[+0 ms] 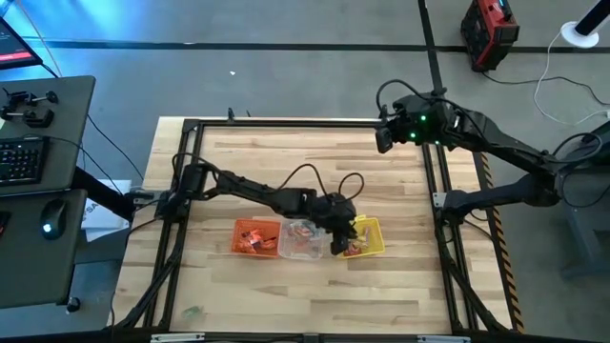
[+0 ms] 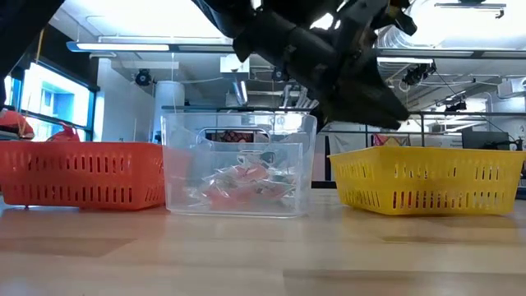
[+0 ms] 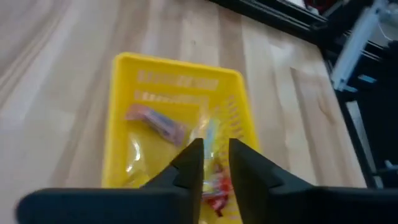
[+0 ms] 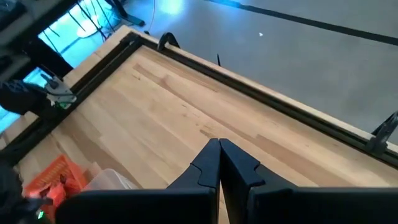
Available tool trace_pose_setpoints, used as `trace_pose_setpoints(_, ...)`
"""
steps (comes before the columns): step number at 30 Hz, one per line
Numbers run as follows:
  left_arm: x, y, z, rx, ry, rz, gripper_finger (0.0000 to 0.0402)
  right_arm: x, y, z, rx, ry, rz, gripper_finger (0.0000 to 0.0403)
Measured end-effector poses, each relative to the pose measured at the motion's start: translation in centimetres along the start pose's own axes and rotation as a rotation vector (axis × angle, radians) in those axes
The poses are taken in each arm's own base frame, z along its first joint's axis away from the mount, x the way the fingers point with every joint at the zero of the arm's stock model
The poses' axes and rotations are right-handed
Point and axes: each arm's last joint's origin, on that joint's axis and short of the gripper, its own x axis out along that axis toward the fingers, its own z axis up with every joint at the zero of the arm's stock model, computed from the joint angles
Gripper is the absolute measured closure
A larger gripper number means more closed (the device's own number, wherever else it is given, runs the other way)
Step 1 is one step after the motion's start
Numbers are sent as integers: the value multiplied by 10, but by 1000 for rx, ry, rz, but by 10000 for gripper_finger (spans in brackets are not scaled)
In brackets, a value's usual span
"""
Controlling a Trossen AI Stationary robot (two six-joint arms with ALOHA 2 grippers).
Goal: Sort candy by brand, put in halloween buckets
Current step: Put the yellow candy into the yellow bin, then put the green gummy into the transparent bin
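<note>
The wooden table (image 1: 286,162) carried a black frame (image 1: 286,123) around its edges, and both dark arms reached in over it. The left arm (image 1: 248,186) stretched from the table's left side toward the middle, while the right arm (image 1: 505,143) waited over the far right corner, well apart from the tubs.

Three square tubs stood in a row near the table's front middle: the orange tub (image 1: 255,237) on the left, the clear tub (image 1: 301,239) touching it in the middle, and the yellow tub (image 1: 367,237) on the right. From table height, the clear tub (image 2: 238,164) sat between the orange tub (image 2: 80,173) and the yellow tub (image 2: 427,178).

The left gripper (image 3: 215,155) hung over the yellow tub (image 3: 127,112), its fingers slightly parted with a narrow gap and nothing visibly pinched between them. The right gripper (image 4: 219,155) had its fingers pressed together, holding nothing, above bare wood.

Candy lay in all three tubs: red-orange pieces (image 1: 252,238) in the orange tub, pink and reddish pieces (image 2: 242,182) in the clear tub, and a pink-wrapped sweet (image 3: 155,123) with a few others in the yellow tub.
</note>
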Motion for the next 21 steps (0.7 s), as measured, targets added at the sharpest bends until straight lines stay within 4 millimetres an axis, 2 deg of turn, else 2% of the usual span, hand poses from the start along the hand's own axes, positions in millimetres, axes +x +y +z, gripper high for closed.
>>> trace_pose_setpoints(6, -3, 11, 1, -31, 34, 18, 267, 0, 0, -3, -43, 26, -10, 403)
trace_pose_setpoints(9, -17, 9, 2, -77, 109, -4, 235, 0, -1, -4, -73, 33, -13, 403)
trace_pose_setpoints(11, -35, 3, 6, -126, 163, -8, 221, 0, -1, -4, -101, 34, -13, 403)
trace_pose_setpoints(15, -70, -23, -2, -124, 266, 61, 212, 0, -1, -5, -168, 47, -17, 403)
trace_pose_setpoints(18, -98, -55, -23, -117, 310, 86, 212, 0, -2, -7, -198, 66, -24, 403)
trace_pose_setpoints(21, -136, -86, -55, -166, 353, 96, 212, -1, -3, -9, -217, 87, -28, 403)
